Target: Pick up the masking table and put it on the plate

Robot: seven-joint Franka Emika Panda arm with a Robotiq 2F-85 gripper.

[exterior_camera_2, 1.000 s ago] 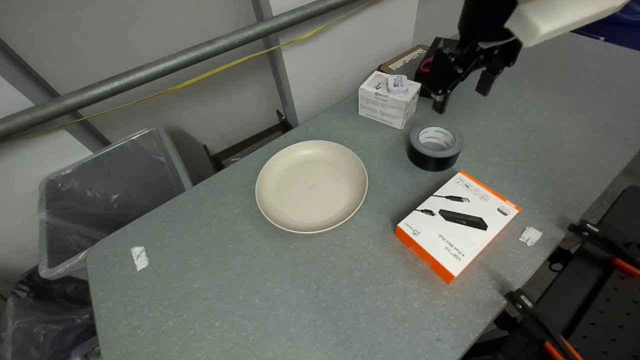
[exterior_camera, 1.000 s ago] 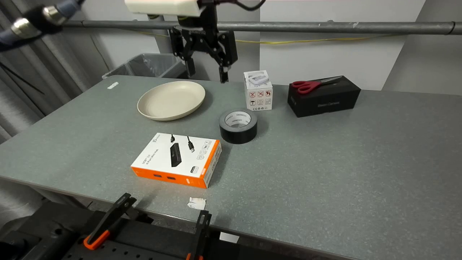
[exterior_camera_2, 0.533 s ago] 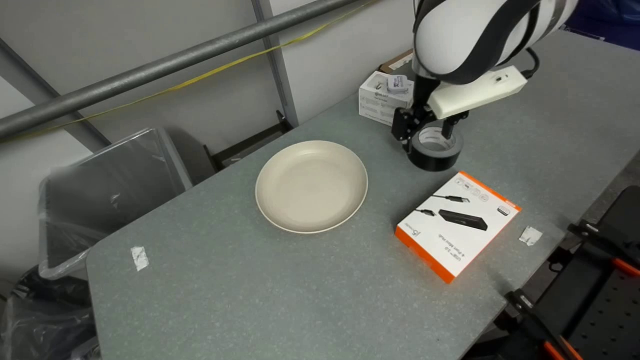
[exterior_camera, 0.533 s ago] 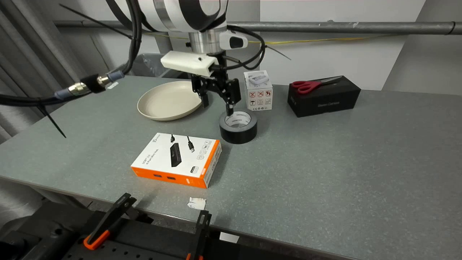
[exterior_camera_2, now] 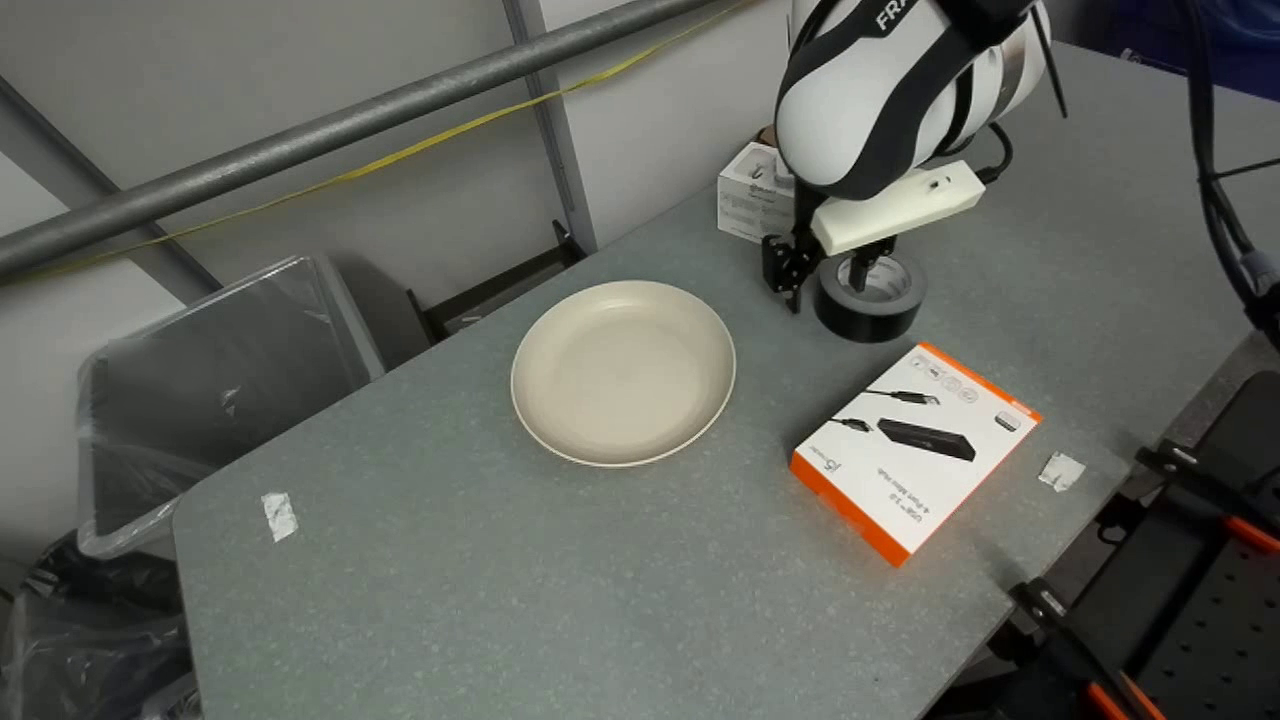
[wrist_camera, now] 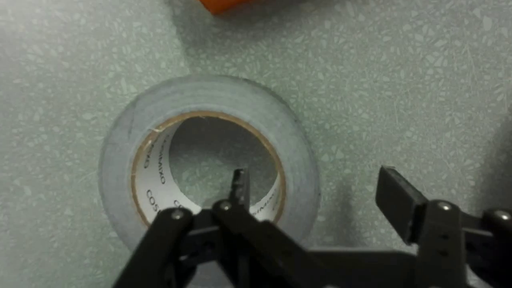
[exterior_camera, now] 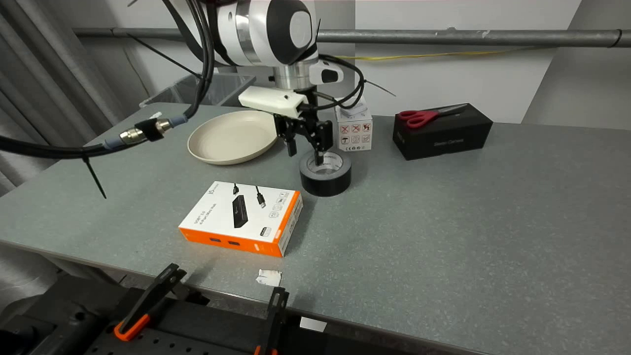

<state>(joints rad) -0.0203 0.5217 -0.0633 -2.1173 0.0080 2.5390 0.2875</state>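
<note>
The masking tape, a dark grey-black roll, lies flat on the table in both exterior views (exterior_camera: 325, 186) (exterior_camera_2: 868, 322). In the wrist view the tape roll (wrist_camera: 208, 94) shows its hollow centre. My gripper (exterior_camera: 305, 155) is open and empty, pointing down at the roll's plate-side edge; it also shows in an exterior view (exterior_camera_2: 826, 295). In the wrist view the gripper (wrist_camera: 314, 180) has one finger over the hole and the other outside the ring, so the roll's wall lies between them. How deep the fingertip reaches is unclear. The cream plate (exterior_camera: 231, 138) (exterior_camera_2: 622, 372) is bare.
A white-orange USB hub box (exterior_camera: 241, 217) (exterior_camera_2: 915, 450) lies near the roll. A small white box (exterior_camera: 354, 130) stands behind it. A black box (exterior_camera: 443, 135) carries red scissors (exterior_camera: 419, 118). A grey bin (exterior_camera_2: 220, 400) stands beyond the table edge. Clamps (exterior_camera: 150, 301) hold the front edge.
My gripper has come down from high above the table to the tape roll, with its fingers staying open. The roll, plate and boxes have not moved.
</note>
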